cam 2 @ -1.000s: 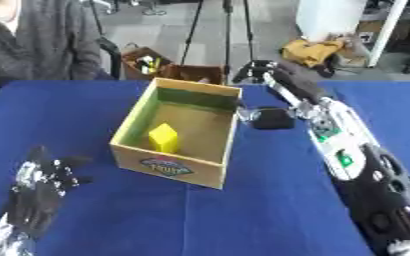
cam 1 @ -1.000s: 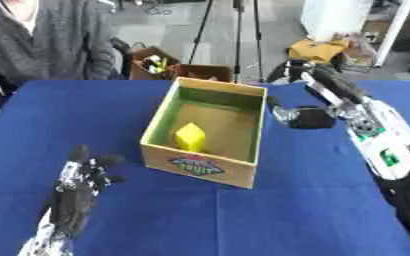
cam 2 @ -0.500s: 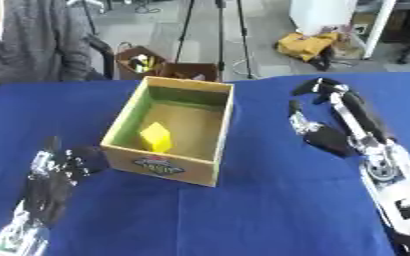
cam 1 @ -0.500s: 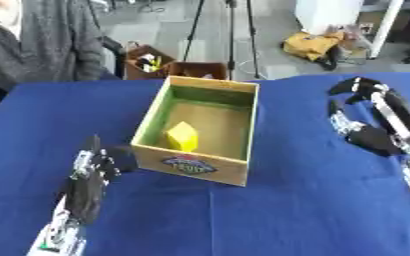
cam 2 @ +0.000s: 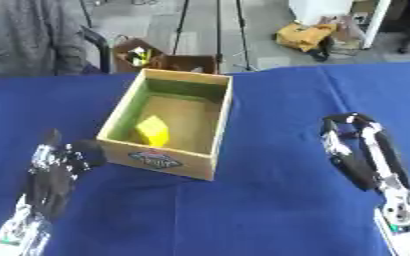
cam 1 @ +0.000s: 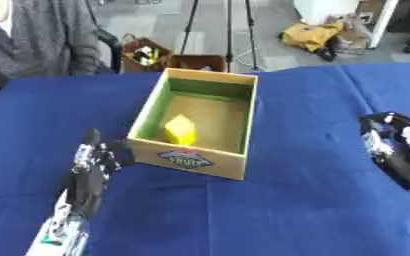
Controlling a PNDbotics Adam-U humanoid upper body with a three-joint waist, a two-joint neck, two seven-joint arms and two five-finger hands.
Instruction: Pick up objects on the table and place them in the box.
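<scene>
An open cardboard box point(cam 1: 155, 145) with a green lining stands in the middle of the blue table point(cam 1: 287, 200). A yellow block point(cam 1: 180, 129) lies inside it on the box floor. My left hand point(cam 1: 93, 161) is held open above the cloth just left of the box's near corner, fingers straight and pointing away from me. My right hand point(cam 2: 350, 137) is over the table to the right of the box, well apart from it, with its fingers open and nothing in them.
A person in a grey top sits at the table's far left edge. Beyond the far edge stand a small crate with odds and ends point(cam 1: 147, 54), tripod legs and a yellow bag point(cam 1: 309, 36) on the floor.
My right hand has pulled back from above the box's right wall to the right and toward me. The whole view has shifted, so the camera moved. The left hand stays put.
</scene>
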